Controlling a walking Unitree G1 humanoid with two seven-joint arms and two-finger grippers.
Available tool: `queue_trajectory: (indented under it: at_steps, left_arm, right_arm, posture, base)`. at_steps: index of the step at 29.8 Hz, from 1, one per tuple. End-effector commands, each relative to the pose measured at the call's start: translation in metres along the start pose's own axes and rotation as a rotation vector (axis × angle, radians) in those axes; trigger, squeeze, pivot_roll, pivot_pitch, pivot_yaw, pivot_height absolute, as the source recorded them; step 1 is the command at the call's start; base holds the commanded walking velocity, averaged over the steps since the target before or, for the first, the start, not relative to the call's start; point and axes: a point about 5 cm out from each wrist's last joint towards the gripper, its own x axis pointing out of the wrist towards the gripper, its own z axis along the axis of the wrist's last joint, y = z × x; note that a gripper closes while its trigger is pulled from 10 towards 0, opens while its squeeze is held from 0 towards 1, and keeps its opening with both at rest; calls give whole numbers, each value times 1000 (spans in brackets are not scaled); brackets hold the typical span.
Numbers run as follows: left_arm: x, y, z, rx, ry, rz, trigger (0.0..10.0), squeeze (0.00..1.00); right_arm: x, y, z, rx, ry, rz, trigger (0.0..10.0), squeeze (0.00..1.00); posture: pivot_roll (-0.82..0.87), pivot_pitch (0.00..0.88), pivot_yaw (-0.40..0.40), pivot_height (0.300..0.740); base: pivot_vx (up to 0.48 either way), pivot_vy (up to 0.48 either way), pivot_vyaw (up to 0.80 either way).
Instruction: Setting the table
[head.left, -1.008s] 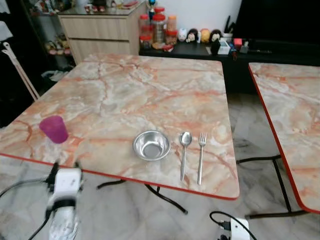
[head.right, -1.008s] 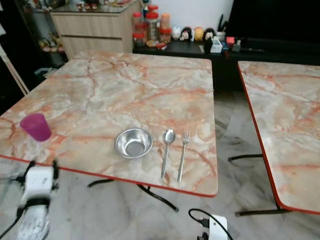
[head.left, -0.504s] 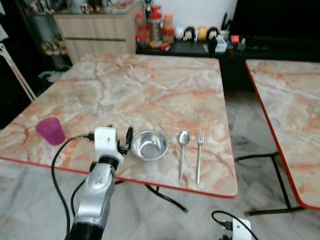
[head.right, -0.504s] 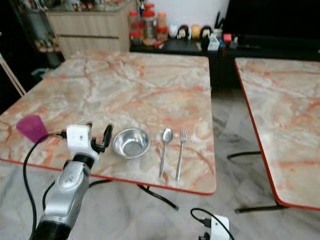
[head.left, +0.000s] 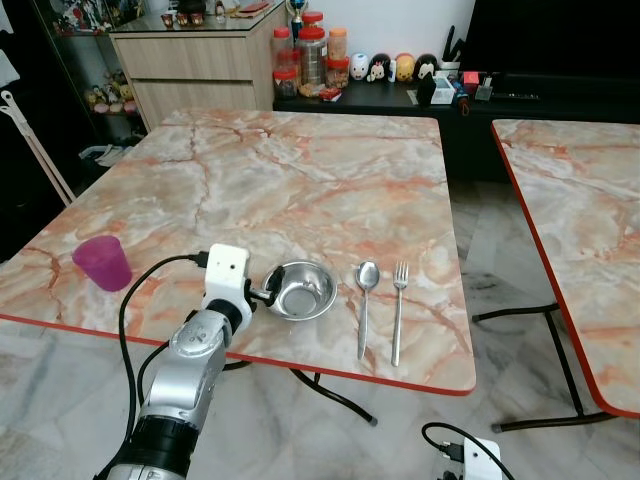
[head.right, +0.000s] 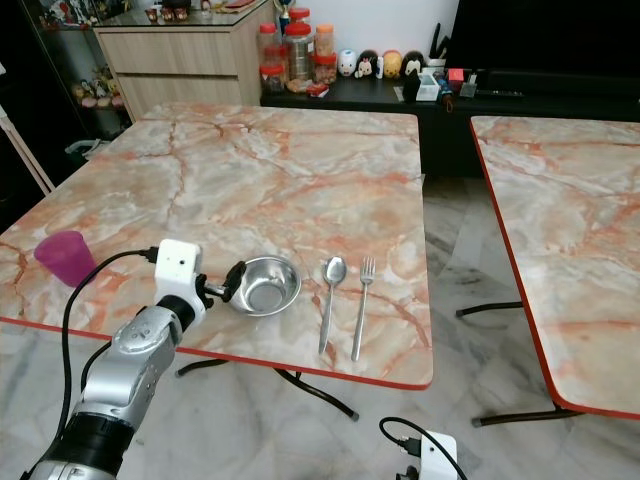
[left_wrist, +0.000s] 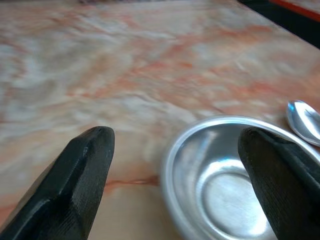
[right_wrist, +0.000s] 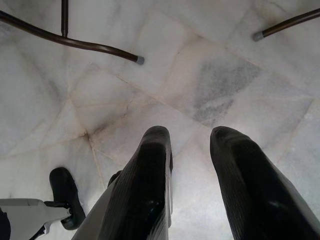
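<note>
Left gripper (left_wrist: 172, 165), fingers spread wide, straddles the near rim of the steel bowl (head.left: 300, 290) — likely lining up a grasp; spoon (head.left: 366, 305) and fork (head.left: 399, 310) lie just beside the bowl.

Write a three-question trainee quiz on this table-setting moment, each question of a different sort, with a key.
1. True or false: the left gripper is open, with one finger over the steel bowl and the other outside its rim.
2. Multiple choice: which thing lies directly beside the bowl, on the robot's right of it? A) the fork B) the spoon C) the purple cup
3. Fill in: the right gripper hangs idle, its wrist view looking down at the ______.

Key: 1 true; 2 B; 3 floor.
</note>
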Motion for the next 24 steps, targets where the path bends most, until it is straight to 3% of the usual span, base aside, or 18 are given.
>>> queue_trajectory:
  at_steps: [1,6,24]
  left_arm:
    - [1,0,-7,5,78,-44,10000,0]
    - [2,6,-3,-83,94,-43,10000,0]
    - [20,17,9,-134,152,-21,10000,0]
  right_arm:
    - [0,1,-1,13,6,0,10000,0]
    - [0,1,-3,14,12,-3,10000,0]
    - [-1,-1,-7,17,27,-5,10000,0]
  posture:
    - [15,0,23,725]
    - [18,0,21,725]
    - [12,0,23,725]
  base:
    - [0,0,0]
    - [0,0,0]
    - [0,0,0]
